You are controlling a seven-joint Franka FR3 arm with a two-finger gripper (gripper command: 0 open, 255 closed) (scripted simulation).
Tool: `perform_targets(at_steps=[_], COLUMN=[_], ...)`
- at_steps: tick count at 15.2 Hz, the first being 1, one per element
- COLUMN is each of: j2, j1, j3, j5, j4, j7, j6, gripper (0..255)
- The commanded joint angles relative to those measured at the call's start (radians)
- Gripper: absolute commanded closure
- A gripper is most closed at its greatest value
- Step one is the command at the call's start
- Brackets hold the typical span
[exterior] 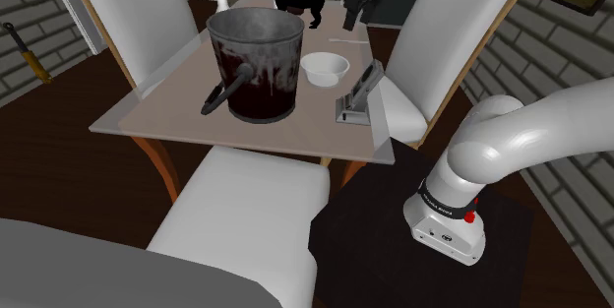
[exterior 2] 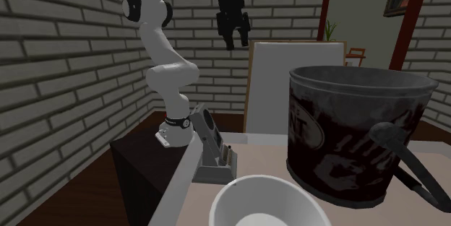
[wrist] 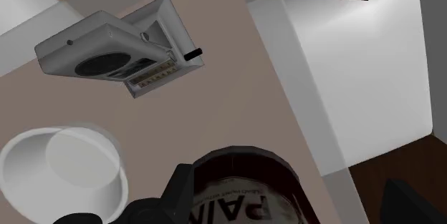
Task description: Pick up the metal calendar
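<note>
Gripper (exterior 2: 235,42) hangs high over the table (exterior: 177,109), jaws apart and empty; my target, the grey calendar (exterior: 356,94), sits well below, at the table edge nearest my stand (exterior: 384,227), beside the bowl (exterior: 325,66).

Light is soft and even, with no single source showing: the pale table top (exterior: 177,109) and the white chairs (exterior: 241,208) read bright against a dim, dark floor (exterior: 59,178). Shadows are faint. The desk calendar's (wrist: 114,47) faces shade from pale to mid grey, and the paint bucket's (exterior: 254,65) rim carries a dull sheen.
</note>
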Motion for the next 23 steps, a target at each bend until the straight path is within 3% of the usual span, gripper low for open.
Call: perform_targets(at_steps=[1,17,23], j2=[0.000,-0.075,-0.052], j1=[0.000,-0.255,-0.254], j3=[0.000,-0.269,-0.285], j5=[0.000,0.044,0.047], j4=[0.000,-0.424,-0.490], j7=[0.000,0.076,0.049], j6=[0.000,0.382,0.469], gripper=[0,0,0])
